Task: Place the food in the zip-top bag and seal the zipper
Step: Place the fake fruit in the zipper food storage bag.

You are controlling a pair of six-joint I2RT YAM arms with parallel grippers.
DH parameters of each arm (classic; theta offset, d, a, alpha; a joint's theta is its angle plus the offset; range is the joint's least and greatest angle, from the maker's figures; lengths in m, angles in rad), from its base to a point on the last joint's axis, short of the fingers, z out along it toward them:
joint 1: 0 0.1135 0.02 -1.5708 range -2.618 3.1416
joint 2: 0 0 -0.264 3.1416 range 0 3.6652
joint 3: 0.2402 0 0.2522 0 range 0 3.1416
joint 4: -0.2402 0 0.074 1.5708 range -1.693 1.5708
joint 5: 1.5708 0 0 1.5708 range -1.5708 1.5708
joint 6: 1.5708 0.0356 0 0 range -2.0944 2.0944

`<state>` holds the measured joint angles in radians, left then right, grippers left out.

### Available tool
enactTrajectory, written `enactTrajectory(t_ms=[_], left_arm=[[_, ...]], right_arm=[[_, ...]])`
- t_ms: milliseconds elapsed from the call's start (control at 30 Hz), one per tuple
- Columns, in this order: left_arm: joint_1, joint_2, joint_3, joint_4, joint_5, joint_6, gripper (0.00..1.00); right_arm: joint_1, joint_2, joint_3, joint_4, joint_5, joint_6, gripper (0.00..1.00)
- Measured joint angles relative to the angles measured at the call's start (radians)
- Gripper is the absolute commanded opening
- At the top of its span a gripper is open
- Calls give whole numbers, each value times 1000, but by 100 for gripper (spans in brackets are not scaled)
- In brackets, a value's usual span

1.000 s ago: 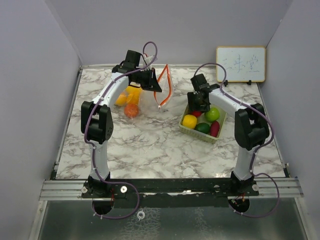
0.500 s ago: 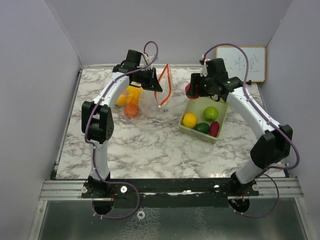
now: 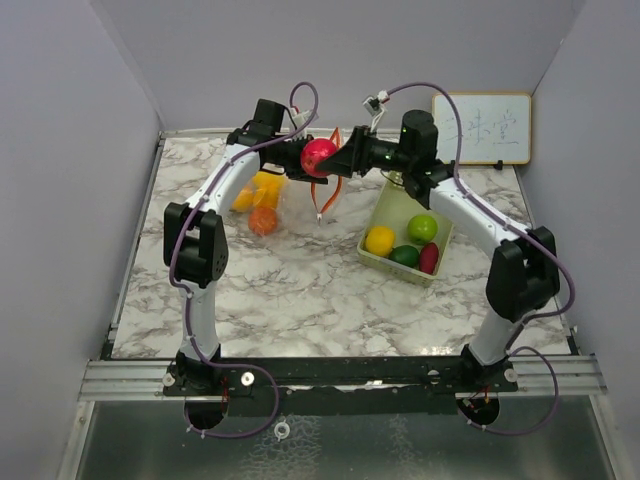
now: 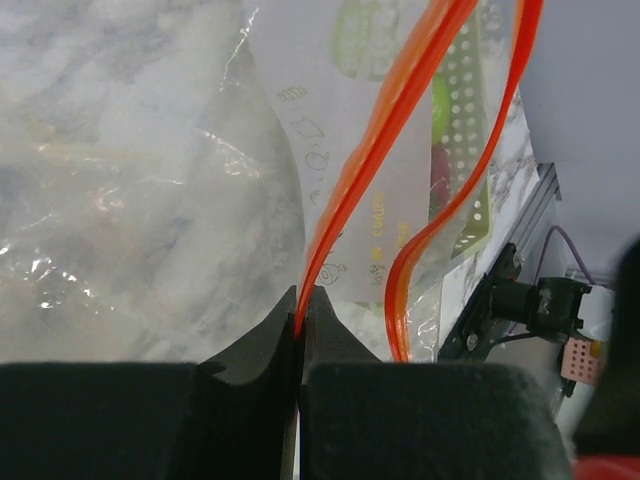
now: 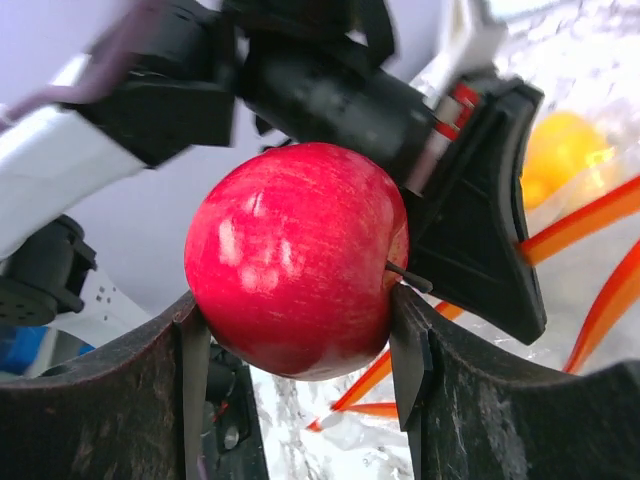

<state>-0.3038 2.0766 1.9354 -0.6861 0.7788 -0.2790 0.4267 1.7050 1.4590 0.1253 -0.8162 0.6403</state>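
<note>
Midway through a packing job on the marble bench [image 3: 300, 290], the right pincer [image 3: 326, 158] is clamped on a red apple [image 3: 319, 157] and holds it in the air at the far middle of the scene, just beside the mouth of the zip-top bag [image 3: 268, 205]. The left pincer [image 3: 298, 160] is clenched on one orange zipper strip [image 4: 345, 200] and holds that lip of the bag raised off the bench.

A yellow piece [image 3: 262, 187] and an orange piece [image 3: 263, 221] appear to lie inside the clear plastic at far left, so part of the food looks packed. The apple is not yet in, and four pieces lie in the pale green basket [image 3: 385, 262] at right: a yellow one [image 3: 379, 241], a light green one [image 3: 423, 227], a dark green one [image 3: 405, 256] and a dark red one [image 3: 429, 258]. The zipper is unsealed, its two orange strips hanging apart.

Room is tight where it matters. The right wrist view shows the apple close to the left pincer's black housing, with the orange strips just below and to the right; the gap between the strips looks narrow for the fruit. The far wall stands close behind both arms, and a whiteboard [image 3: 481, 128] leans at far right. The near half of the bench gives far more room to move.
</note>
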Motion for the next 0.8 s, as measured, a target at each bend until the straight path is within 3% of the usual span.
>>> enactTrajectory(t_ms=[167,467,667,800], left_arm=[[6,-27,-34,18,18,-17,0],[61,-177,-139,86,69,-87,0],[77,-238,-165,143,120,-134,0],[71,-242,-166,177,139,-161,0]], right_arm=[[6,67,-69,111,-6,71,22],[4,4,-153,4,227,-38,14],[14,93,-40,-179,388,-135,14],[56,168,101,-315,489,-224,24]])
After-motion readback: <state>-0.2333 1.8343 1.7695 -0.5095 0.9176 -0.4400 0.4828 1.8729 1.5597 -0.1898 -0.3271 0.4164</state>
